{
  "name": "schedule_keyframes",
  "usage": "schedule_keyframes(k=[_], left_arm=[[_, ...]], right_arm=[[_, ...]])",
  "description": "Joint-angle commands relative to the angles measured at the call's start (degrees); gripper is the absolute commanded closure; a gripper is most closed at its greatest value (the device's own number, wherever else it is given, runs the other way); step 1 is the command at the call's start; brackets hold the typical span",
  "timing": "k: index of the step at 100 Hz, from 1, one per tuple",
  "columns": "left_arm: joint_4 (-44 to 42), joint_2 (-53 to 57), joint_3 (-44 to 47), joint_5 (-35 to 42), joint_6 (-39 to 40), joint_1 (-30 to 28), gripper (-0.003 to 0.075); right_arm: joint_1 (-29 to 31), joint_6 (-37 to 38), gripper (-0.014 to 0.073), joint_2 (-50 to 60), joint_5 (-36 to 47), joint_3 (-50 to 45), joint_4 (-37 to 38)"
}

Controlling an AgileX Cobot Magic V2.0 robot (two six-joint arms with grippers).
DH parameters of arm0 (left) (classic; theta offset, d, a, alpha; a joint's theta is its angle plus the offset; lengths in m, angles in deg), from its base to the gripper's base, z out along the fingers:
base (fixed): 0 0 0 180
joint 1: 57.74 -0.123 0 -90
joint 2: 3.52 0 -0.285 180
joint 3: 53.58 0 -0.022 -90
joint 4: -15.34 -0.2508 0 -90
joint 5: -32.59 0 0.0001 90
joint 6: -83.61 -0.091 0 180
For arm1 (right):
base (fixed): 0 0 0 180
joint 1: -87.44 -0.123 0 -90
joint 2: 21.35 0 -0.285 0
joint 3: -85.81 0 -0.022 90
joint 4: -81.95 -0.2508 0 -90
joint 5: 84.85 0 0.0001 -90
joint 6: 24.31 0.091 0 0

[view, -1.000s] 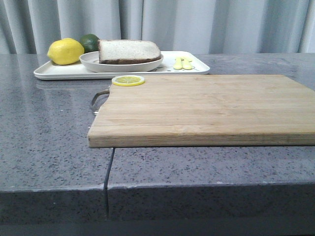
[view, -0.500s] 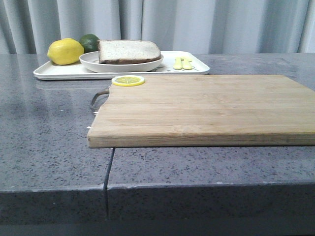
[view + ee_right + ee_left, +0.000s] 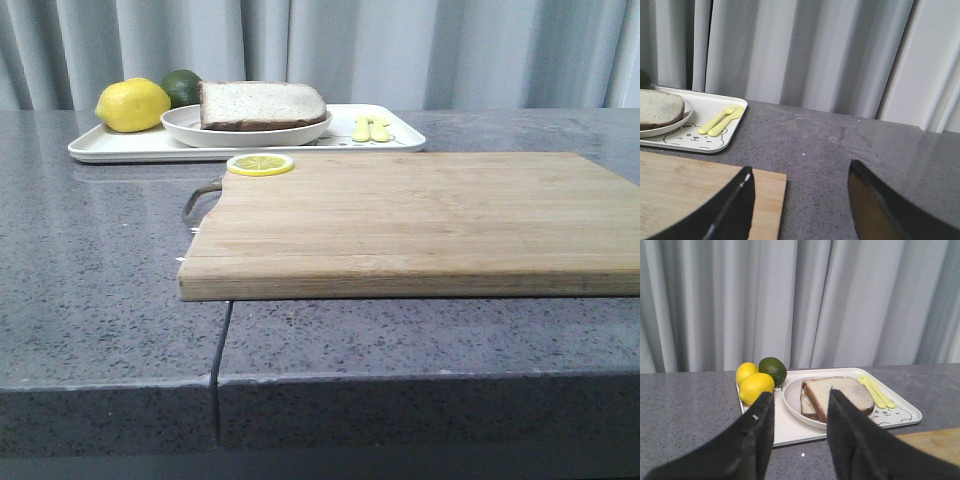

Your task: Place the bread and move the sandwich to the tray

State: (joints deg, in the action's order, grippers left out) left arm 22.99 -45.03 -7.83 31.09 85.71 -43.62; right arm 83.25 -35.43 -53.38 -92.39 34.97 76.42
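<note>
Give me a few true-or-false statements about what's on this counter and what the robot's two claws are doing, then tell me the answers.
1. The sandwich sits on a round plate that rests on the white tray. True.
2. A lemon slice lies at a corner of the wooden cutting board. True.
3. The left gripper is clamped on the sandwich. False: it is open and holds nothing.
4. The yellow fork and spoon lie on the cutting board. False: they lie on the tray.
5. The right gripper is open. True.
6. Only one lemon is on the tray. False: the left wrist view shows two lemons beside a lime.
</note>
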Motion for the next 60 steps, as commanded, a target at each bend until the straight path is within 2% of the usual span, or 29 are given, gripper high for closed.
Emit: schedule_keyframes(k=[1, 9, 16, 31, 38, 60], left_arm=[[-0.1, 0.1, -1.0, 5.0, 0.4, 0.5, 0.0479], [-0.1, 0.1, -0.8, 5.0, 0.4, 0.5, 0.0491], [-0.1, 0.1, -0.8, 5.0, 0.4, 0.5, 0.054], [-0.1, 0.1, -0.8, 5.0, 0.4, 0.5, 0.0743], [-0.2, 0.1, -0.8, 5.0, 0.4, 0.5, 0.0739], [-0.2, 0.1, -0.8, 5.0, 0.4, 0.5, 0.0739]], right_arm=[[0.4, -0.1, 0.0198, -0.1, 5.0, 1.7, 0.5], [0.4, -0.1, 0.0285, -0.1, 5.0, 1.7, 0.5], [0.4, -0.1, 0.0393, -0.1, 5.0, 1.7, 0.5], [0.4, -0.1, 0.0633, -0.1, 5.0, 1.7, 0.5], [0.4, -0.1, 0.0718, -0.1, 4.9, 1.7, 0.5], [0.4, -0.1, 0.071, -0.1, 4.6, 1.7, 0.5]])
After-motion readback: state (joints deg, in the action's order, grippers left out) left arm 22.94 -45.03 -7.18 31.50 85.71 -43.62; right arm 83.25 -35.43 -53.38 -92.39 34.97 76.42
